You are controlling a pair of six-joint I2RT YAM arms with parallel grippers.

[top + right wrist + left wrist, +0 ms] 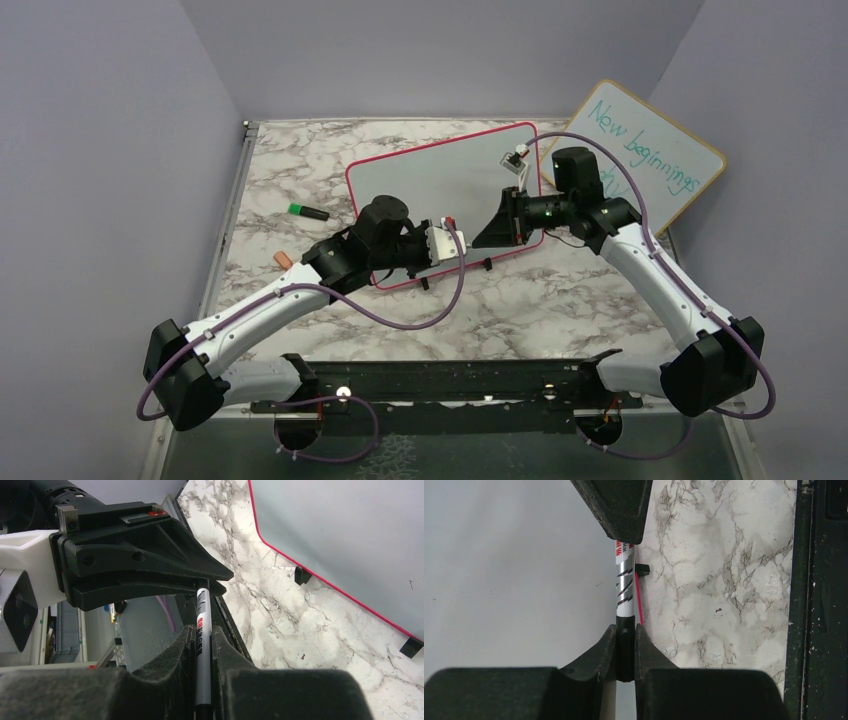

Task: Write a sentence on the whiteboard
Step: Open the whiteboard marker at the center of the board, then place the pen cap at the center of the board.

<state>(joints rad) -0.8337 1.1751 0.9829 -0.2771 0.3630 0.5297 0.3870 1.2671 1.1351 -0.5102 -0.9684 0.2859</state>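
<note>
Two robot arms bolted at the near edge of a marble table (560, 300) reach inward and meet over the near edge of the whiteboard (440, 170), sharing one marker (625, 580) between them. The left gripper (625, 642) is closed tight on the marker's black end, its two fingers pressed against either side. The right gripper (203, 637) is clamped just as narrowly on the silver barrel with red print. The marker spans the short gap between the two sets of fingertips. Seen from the left wrist, it runs directly above the whiteboard's pink-red frame, beside one of the small black feet.

The whiteboard lies flat on the table just beyond the grippers, slightly skewed, and the surface in view is plain white. A green marker (308, 212) lies on the marble just off the whiteboard's left edge. A small orange object (284, 259) sits nearer, off the whiteboard's near left corner and beside the left arm.

Past the whiteboard's far right corner, a wooden-framed board (650, 150) stands tilted against the right wall, with "New beginnings" legible on it in teal handwriting.
</note>
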